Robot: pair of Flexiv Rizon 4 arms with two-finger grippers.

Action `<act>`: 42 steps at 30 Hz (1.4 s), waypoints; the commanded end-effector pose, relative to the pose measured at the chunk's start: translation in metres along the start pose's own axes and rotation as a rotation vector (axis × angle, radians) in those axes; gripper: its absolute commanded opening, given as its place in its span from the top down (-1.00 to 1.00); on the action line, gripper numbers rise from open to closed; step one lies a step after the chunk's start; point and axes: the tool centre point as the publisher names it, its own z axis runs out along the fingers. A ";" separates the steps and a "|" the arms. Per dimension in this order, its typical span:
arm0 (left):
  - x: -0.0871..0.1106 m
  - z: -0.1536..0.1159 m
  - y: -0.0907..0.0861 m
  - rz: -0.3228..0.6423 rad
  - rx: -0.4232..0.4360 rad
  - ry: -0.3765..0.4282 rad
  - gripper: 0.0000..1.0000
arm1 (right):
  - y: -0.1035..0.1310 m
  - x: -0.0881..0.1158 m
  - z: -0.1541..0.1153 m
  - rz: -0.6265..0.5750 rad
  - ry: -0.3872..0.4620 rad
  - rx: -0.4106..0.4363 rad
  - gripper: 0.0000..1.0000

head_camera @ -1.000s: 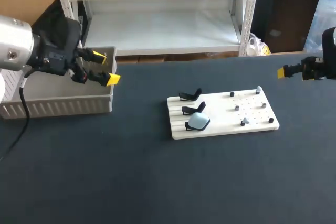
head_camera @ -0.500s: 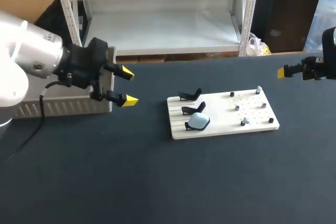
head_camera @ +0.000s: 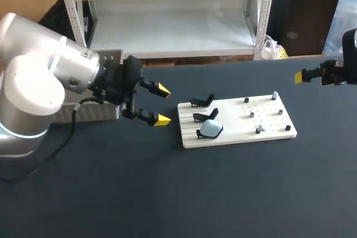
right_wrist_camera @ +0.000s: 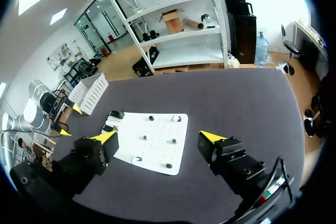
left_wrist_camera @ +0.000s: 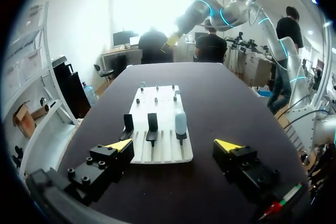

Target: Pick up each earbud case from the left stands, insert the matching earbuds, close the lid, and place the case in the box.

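Pale blue, smooth and rounded, the earbud case (head_camera: 210, 129) sits on the end one of three black stands at one end of a white board (head_camera: 234, 124). The two other stands (head_camera: 205, 116) beside it are bare. The left gripper (left_wrist_camera: 174, 145) has its fingers spread wide and holds nothing. The case lies ahead of it, roughly in line with the gap between the fingers and clear of both. The grey box (head_camera: 111, 55) is behind this gripper. The right gripper (right_wrist_camera: 158, 137) is also spread wide and empty, and the board lies ahead of it, well apart.
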 end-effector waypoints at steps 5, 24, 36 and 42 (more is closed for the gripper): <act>0.006 0.039 -0.006 0.029 -0.027 0.000 -1.00 | -0.001 0.000 0.000 -0.001 0.001 -0.001 -1.00; 0.007 0.074 -0.016 -0.028 0.026 -0.031 -0.16 | -0.001 0.000 0.000 -0.001 0.001 -0.001 -1.00; 0.004 0.091 -0.014 -0.032 0.001 -0.071 -0.29 | -0.001 0.000 0.000 -0.001 0.001 -0.001 -1.00; 0.003 0.096 -0.014 -0.039 -0.005 -0.089 -0.21 | -0.001 0.000 0.000 -0.001 0.001 -0.001 -1.00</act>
